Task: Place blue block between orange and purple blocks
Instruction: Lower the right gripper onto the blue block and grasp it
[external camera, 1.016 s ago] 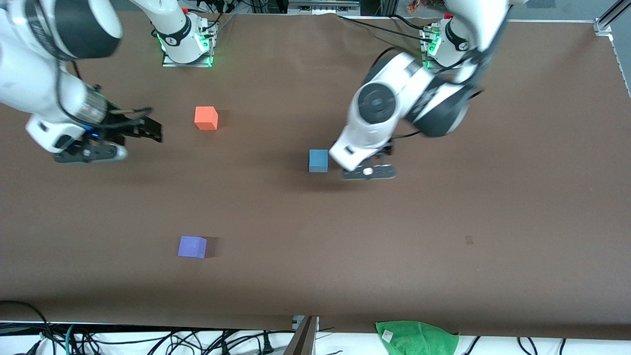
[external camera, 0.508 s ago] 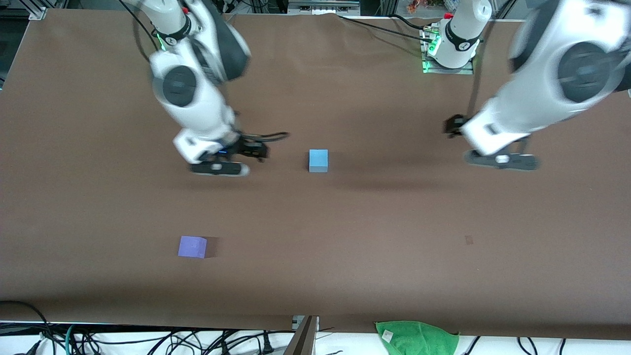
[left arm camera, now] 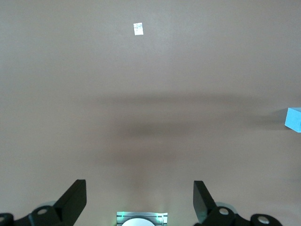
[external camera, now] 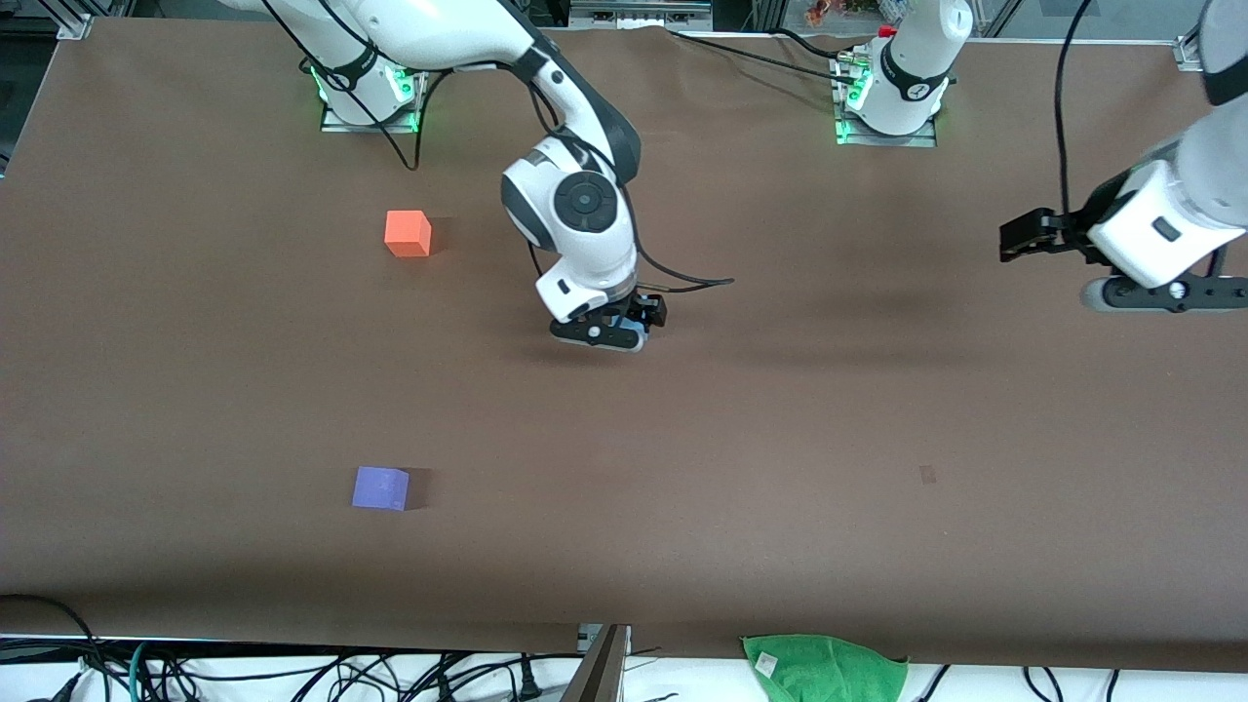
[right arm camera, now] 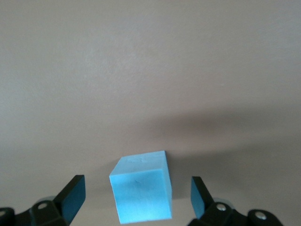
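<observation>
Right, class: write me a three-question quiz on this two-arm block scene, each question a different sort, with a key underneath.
1. True or false: the right gripper is shut on the blue block.
2. Multiple choice: which cube lies nearest the front camera? A) the orange block B) the purple block C) the blue block
3. Fill in: the left gripper hovers open over bare ____ toward the left arm's end.

Key
1. False: its fingers stand open on either side of the block, not touching it.
2. B
3. table
</observation>
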Available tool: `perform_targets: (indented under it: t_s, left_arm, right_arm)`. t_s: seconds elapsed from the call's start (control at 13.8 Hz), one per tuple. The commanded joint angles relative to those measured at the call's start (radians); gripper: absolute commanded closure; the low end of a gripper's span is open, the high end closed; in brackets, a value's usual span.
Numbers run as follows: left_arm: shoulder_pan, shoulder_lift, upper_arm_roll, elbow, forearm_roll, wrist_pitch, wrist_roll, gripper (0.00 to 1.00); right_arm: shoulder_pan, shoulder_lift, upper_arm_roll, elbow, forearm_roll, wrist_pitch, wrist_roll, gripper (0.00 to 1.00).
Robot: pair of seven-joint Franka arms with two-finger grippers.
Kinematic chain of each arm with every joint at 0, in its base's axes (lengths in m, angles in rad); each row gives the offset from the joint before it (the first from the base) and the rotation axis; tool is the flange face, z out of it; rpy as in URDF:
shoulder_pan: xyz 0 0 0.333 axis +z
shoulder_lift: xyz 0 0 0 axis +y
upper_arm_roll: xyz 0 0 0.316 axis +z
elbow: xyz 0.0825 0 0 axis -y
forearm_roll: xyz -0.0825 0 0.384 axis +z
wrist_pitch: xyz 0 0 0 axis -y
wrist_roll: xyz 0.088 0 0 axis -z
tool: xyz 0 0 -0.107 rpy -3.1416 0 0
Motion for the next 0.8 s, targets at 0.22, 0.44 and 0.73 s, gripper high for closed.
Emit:
perform_targets:
  t_s: [0.22,0.44,0.73]
  left_arm:
    - [-0.034,-0.254,0.058,-0.338,-0.015,0.226,0.057,0.0]
    - [-0.027,-0.237,0.055,-0.335,-0.025,0.207,0.06,0.0]
    - [-0.017,-0.206,0.057,-0.29,-0.022,0.207,0.06,0.0]
  right_arm:
    - [0.066,0.07,-0.013,0.036,-0.104,0.024,0.071,0.01]
    - [0.088,0.092,-0.013,0.029,-0.169,0.024,0.091,0.01]
    - [0.081,0.092,-0.013,0.019,-0.172,0.022,0.076,0.34]
